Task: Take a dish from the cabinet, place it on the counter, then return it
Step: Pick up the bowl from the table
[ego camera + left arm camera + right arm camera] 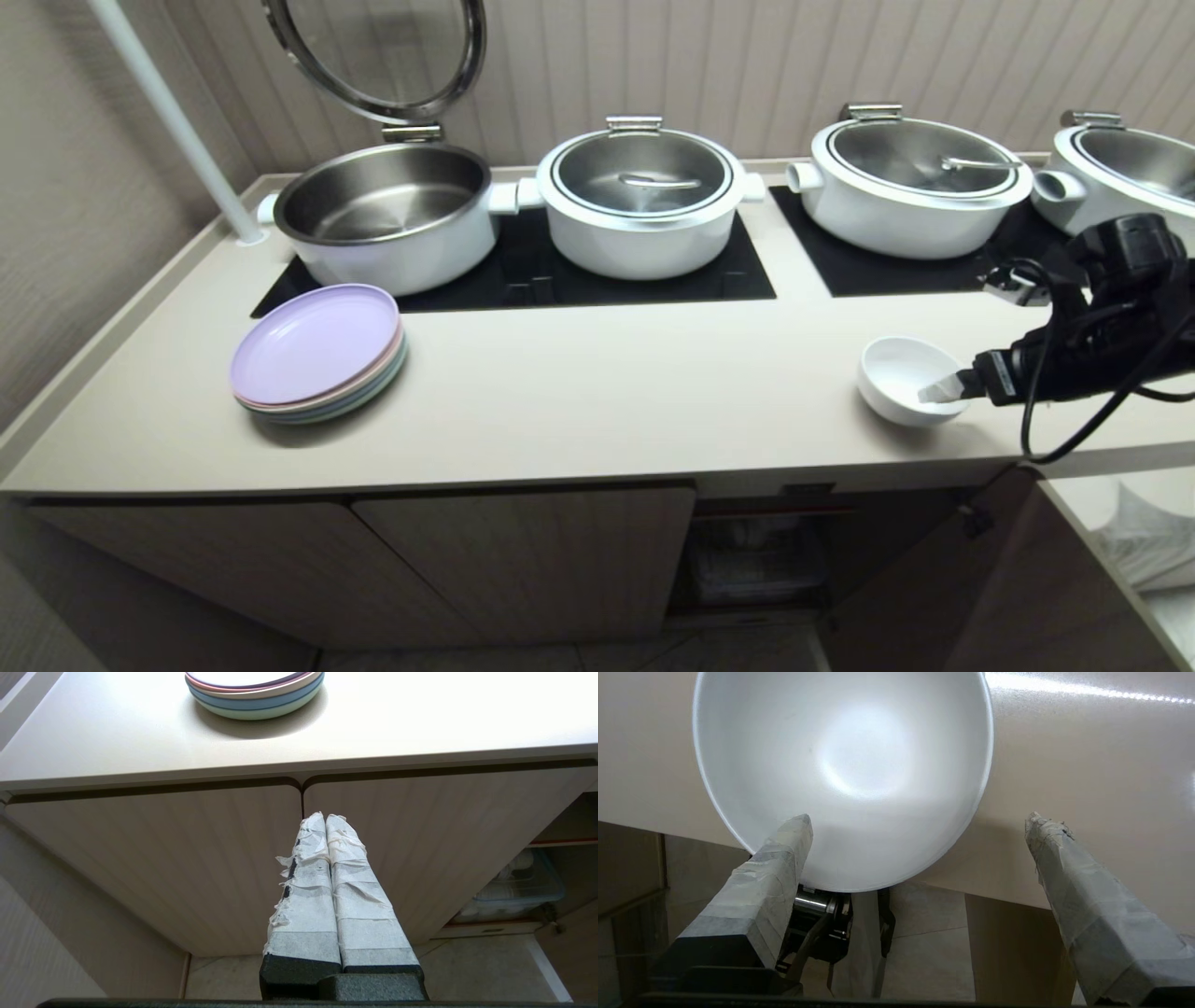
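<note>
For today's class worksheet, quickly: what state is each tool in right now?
Left tool: closed, holding nothing, parked in front of the cupboard doors.
Right tool: open, holding nothing, at the white bowl on the counter.

dish (898,375) on counter (597,392) right | plates (317,353) left | pots (640,200) behind

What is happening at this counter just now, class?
The robot's right gripper is at a small white bowl that sits near the front edge of the counter. Its fingers are spread wide, one over the bowl's rim, not clamped on it. The left gripper is shut and parked low before the closed doors. To the right, the cabinet stands open.
</note>
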### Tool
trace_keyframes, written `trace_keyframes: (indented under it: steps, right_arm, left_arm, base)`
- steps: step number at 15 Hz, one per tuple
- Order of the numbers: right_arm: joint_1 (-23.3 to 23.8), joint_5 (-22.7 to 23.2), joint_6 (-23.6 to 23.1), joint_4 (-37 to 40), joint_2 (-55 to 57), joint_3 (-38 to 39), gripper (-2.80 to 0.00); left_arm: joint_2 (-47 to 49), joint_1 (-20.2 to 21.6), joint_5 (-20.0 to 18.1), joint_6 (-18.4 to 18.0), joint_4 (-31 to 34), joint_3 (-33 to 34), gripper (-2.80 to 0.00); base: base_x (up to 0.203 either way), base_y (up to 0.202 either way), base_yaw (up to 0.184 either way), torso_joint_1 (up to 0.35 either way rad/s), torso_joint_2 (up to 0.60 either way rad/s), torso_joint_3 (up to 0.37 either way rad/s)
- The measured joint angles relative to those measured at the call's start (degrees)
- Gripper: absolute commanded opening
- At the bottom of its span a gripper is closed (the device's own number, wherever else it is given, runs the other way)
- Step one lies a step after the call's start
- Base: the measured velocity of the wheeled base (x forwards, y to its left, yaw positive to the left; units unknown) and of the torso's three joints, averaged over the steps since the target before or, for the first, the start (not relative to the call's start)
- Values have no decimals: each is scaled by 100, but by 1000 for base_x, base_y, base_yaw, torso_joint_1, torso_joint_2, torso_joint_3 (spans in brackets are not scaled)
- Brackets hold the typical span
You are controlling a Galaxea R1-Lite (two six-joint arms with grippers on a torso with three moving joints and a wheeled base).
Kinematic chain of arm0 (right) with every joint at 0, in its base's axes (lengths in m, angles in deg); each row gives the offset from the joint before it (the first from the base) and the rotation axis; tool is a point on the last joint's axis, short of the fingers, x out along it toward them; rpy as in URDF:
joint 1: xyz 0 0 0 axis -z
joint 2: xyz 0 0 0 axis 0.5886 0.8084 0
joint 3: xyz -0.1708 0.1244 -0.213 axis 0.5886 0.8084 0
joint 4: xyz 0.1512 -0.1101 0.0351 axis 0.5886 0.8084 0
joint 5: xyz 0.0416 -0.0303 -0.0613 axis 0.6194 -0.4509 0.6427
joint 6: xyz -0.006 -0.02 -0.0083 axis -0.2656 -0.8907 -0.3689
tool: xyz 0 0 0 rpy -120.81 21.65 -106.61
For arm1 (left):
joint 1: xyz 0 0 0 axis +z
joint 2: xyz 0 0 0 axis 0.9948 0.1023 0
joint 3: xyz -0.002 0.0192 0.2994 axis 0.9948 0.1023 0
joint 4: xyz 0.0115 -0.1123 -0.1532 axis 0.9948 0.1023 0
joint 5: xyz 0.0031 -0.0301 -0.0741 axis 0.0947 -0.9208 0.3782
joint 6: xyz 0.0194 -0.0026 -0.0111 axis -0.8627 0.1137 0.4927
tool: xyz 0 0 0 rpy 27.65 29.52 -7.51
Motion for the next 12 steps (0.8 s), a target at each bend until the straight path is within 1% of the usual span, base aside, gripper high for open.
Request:
trace_keyframes:
  steps: [2, 4, 5, 9, 12]
  right_arm:
    - [-6, -207, 55, 2, 78, -98, 0]
    - [-61, -396, 336, -13, 161, -277, 0]
    - [-91, -420, 436, -9, 200, -363, 0]
    - [-151, -465, 524, -49, 341, -493, 0]
    - [-219, -586, 959, -44, 425, -558, 0]
  left_arm:
    - [0, 0, -4, -4, 0, 0, -280]
    - [0, 0, -2, 0, 0, 0, -280]
    - [0, 0, -2, 1, 0, 0, -280]
    - [0, 0, -2, 1, 0, 0, -280]
    - [0, 0, -2, 1, 0, 0, -280]
  base:
    - [0, 0, 0, 0, 0, 0]
    - [0, 0, 0, 0, 0, 0]
    - [0, 0, 0, 0, 0, 0]
    - [0, 0, 0, 0, 0, 0]
    - [0, 0, 0, 0, 0, 0]
